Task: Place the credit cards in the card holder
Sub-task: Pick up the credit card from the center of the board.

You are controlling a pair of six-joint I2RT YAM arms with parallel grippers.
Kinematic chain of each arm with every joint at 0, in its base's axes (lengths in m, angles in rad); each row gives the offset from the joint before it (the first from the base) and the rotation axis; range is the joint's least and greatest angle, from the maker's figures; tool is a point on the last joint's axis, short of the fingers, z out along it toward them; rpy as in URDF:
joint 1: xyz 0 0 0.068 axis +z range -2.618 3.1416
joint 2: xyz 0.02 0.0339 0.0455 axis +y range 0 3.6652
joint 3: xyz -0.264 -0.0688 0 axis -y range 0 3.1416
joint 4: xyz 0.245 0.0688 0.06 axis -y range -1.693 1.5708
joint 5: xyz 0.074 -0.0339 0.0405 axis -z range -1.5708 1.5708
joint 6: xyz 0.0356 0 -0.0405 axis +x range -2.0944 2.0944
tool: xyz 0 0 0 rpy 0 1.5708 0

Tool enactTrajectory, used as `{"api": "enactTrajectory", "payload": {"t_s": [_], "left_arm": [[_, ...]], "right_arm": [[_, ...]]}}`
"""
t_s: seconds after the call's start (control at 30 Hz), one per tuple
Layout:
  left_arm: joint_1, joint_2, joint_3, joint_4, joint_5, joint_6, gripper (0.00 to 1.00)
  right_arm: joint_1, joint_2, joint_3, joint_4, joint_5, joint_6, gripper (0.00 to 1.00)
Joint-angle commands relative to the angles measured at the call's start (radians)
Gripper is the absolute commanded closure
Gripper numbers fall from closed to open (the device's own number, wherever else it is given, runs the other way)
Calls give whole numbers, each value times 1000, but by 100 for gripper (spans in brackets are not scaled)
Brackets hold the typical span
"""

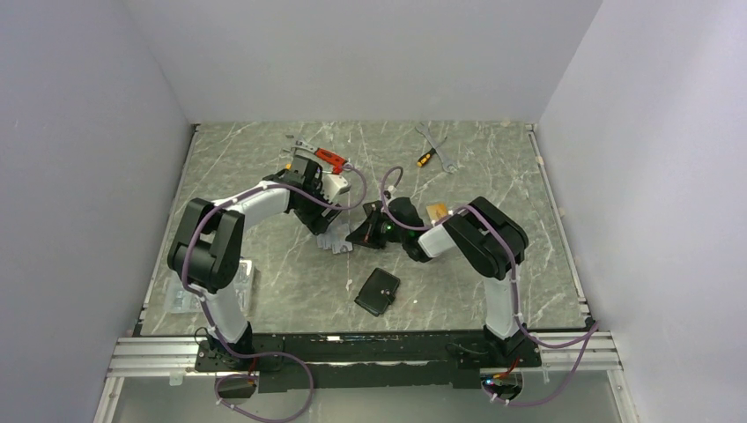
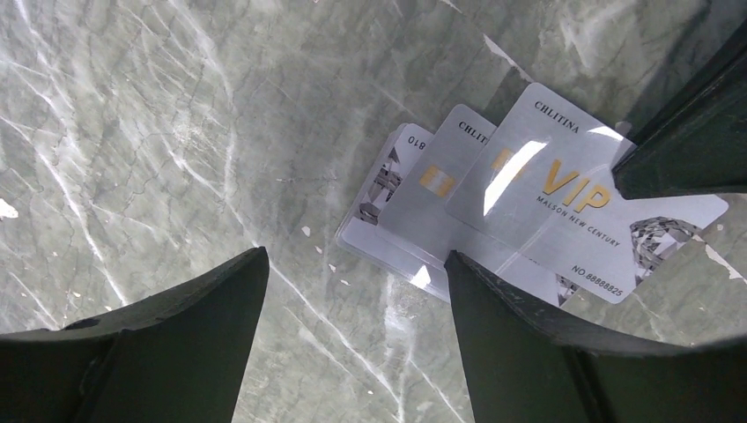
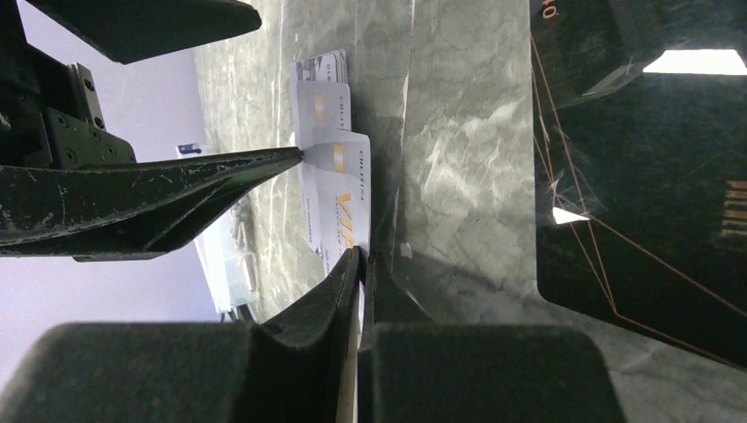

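Three silver-grey credit cards (image 2: 458, 203) lie fanned on the marble table, the top one printed "VIP" (image 2: 573, 198). My left gripper (image 2: 352, 264) is open above them, and its right fingertip (image 2: 467, 273) rests at the edge of the lower cards. My right gripper (image 3: 361, 257) is shut on the edge of the top VIP card (image 3: 348, 198). Black cards (image 3: 634, 203) with orange lines lie beside it. In the top view both grippers, left (image 1: 332, 231) and right (image 1: 359, 234), meet at the silver cards (image 1: 337, 241). The black card holder (image 1: 377, 292) lies closed nearer the front.
A gold-orange card (image 1: 436, 210) lies by the right arm. A screwdriver (image 1: 425, 159), a wrench (image 1: 437, 144) and a red-handled tool (image 1: 330, 158) lie at the back. A clear plastic piece (image 1: 181, 300) sits by the left arm's base.
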Motion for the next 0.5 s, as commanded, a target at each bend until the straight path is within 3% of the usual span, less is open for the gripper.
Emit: {"api": "enactTrajectory", "payload": {"t_s": [0.0,0.47], "left_arm": [[5,-25,21,-11,-2,13,20],[105,-118,93,-142,142,-45,21]], "right_arm": [[5,-40,-19,-90,7,-59,100],[1,-95,55,-97,-63,-94,100]]}}
